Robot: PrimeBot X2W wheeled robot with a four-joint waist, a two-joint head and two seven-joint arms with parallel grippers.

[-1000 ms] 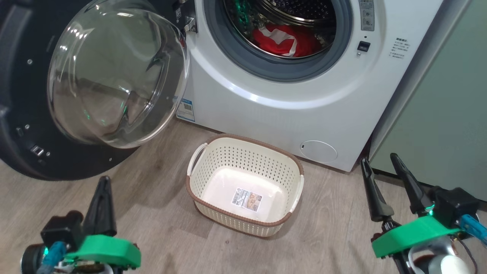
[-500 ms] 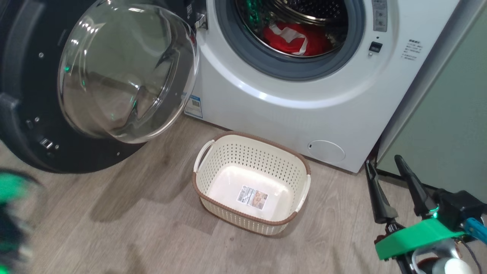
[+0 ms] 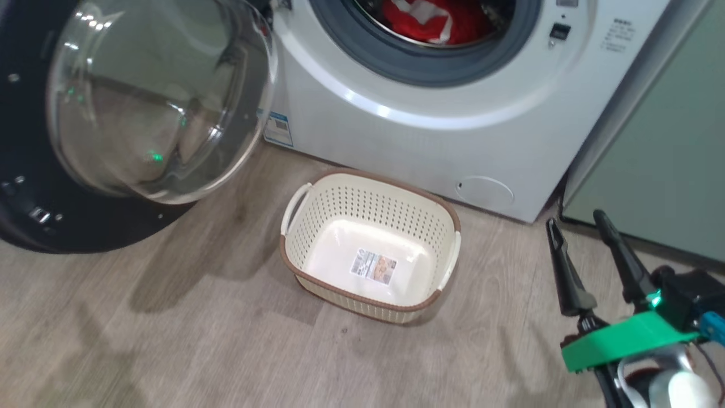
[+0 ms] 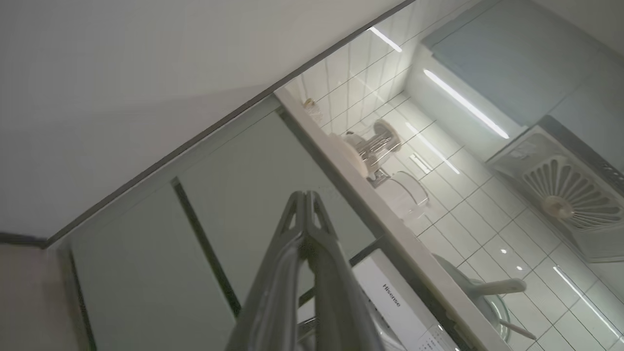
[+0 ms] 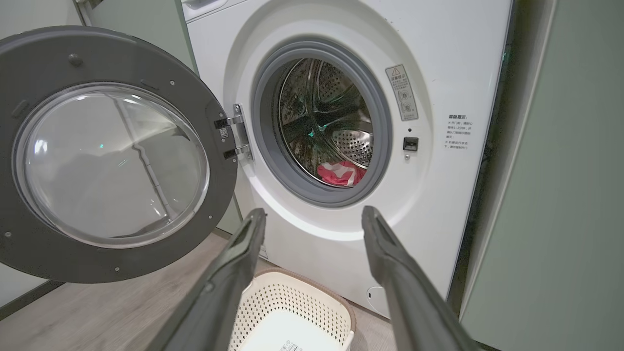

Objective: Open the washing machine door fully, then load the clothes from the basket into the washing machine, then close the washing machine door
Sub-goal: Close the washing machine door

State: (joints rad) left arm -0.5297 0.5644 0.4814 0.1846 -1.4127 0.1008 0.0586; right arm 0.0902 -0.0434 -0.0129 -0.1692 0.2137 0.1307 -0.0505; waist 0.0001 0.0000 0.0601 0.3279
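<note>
Down on the wood floor (image 3: 170, 340), right in front of the washing machine (image 3: 430, 136), you have the basket (image 3: 368, 207) with nothing in it but its sticker (image 3: 373, 266). The clothes (image 3: 436, 20), red with white trim, lie inside the drum (image 5: 336, 112). The door (image 3: 141, 107) hangs swung wide to the left. By my reading, opening and loading are done, and only shutting the door is left for you. Your right gripper (image 3: 575, 220) hovers low at the right, near the machine's lower corner, spread wide and holding nothing. Your left gripper (image 4: 305, 204) is raised, pointing up toward the counter (image 4: 360, 187) above the machine, closed tight on nothing.
</note>
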